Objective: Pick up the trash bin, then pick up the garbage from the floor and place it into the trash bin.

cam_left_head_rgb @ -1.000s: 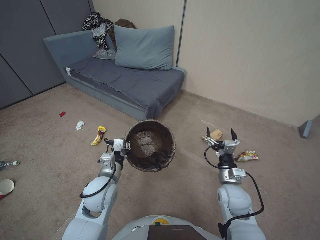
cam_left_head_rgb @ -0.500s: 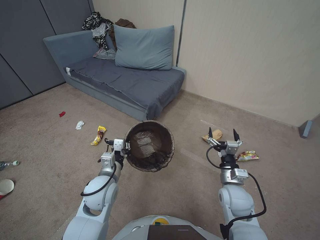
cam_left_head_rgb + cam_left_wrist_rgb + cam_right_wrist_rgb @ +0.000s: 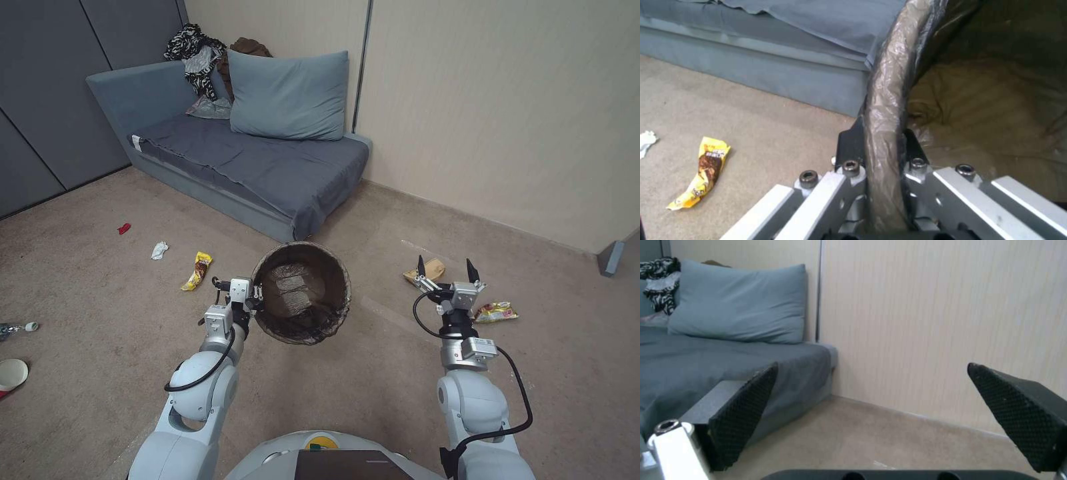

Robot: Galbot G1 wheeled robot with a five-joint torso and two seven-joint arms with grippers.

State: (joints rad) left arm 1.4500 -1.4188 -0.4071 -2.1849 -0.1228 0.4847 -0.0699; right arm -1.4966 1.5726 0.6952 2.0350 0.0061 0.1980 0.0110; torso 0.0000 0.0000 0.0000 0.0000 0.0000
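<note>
Yellow wrapper (image 3: 197, 270) lies on the carpet left of the left gripper (image 3: 257, 298), which pinches the rim of the bin (image 3: 301, 291), held off the floor. Right gripper (image 3: 445, 268) hangs spread wide, a brown bag (image 3: 430, 269) just beyond it and 1 more wrapper (image 3: 494, 311) beside it.

Print on the yellow snack wrapper (image 3: 700, 173) — seemingly lettering — too blurred for reading.

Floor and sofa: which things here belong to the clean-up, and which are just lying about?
Clean-up: bin held by left gripper; open right gripper; yellow wrappers; brown bag; tissue; cup.
Lying about: sofa, pillow, clothes.
</note>
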